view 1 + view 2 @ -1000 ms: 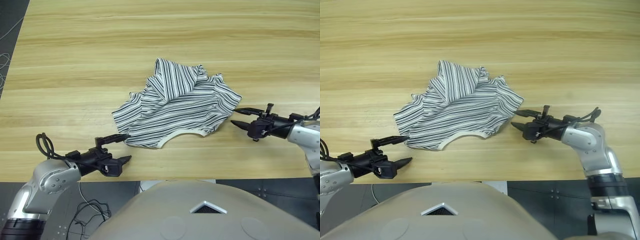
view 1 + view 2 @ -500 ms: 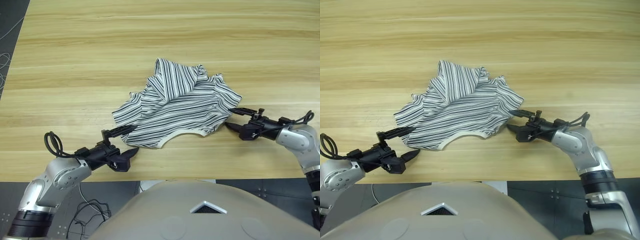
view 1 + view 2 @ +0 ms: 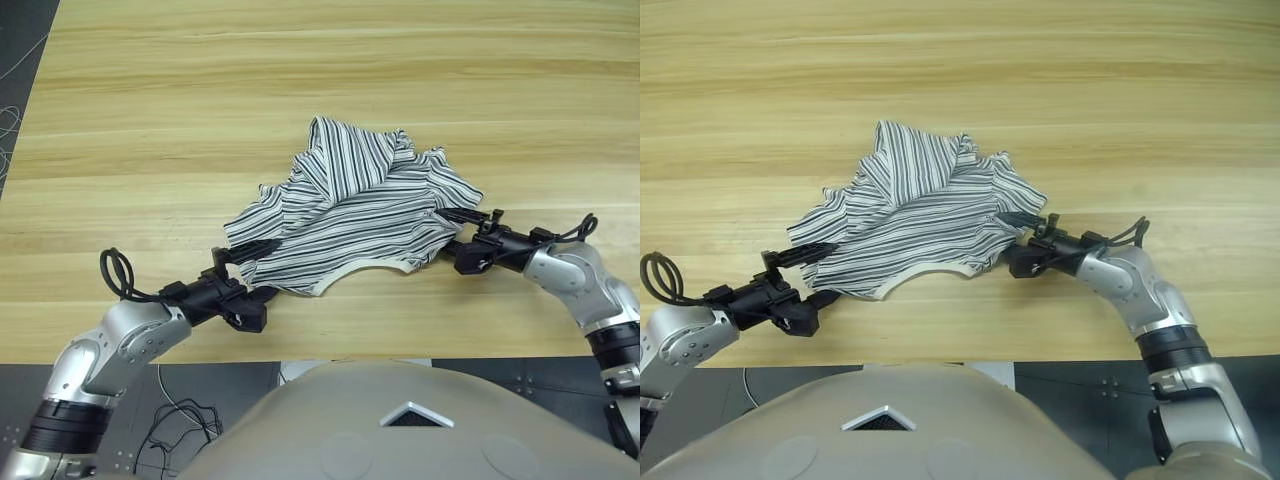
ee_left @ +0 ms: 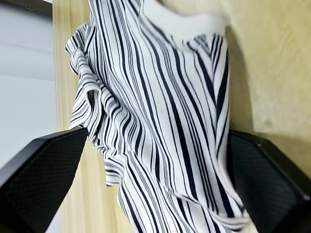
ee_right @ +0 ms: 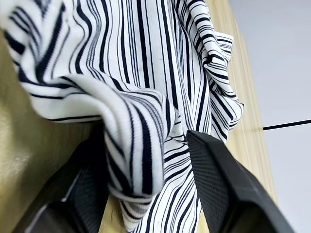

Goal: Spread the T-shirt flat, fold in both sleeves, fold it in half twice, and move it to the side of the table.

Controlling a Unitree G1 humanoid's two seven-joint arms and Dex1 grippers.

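both arms have closed in on the cloth over the last second. the left fingers [image 3: 245, 247], which were short of the shirt's near-left corner, now straddle it. the right fingers [image 3: 458, 213], which were apart from the right edge, now reach over it. the black-and-white striped t-shirt [image 3: 360, 205] has stayed put, crumpled in a heap at the middle of the pale wooden worktop [image 3: 300, 80].

from the head, the shirt lies bunched, with folds piled toward its far side and a curved white ribbed edge [image 3: 372, 268] facing the near side. the left fingers are spread, one lying over the corner of the cloth and the other low beside it on the wood. the right fingers are spread too, one over the right-hand fold and the other just beside the cloth's edge. dark floor [image 3: 20, 60] borders the worktop on the left.

at the left wrist, two black textured fingers [image 4: 43, 179] stand wide apart, and striped cloth fills the gap between them and reaches both. bare wood runs alongside the cloth.

at the right wrist, a rolled, ribbed fold of the shirt sits between the two parted fingers [image 5: 218, 194], which are not pressed onto it. bare wood lies next to it.
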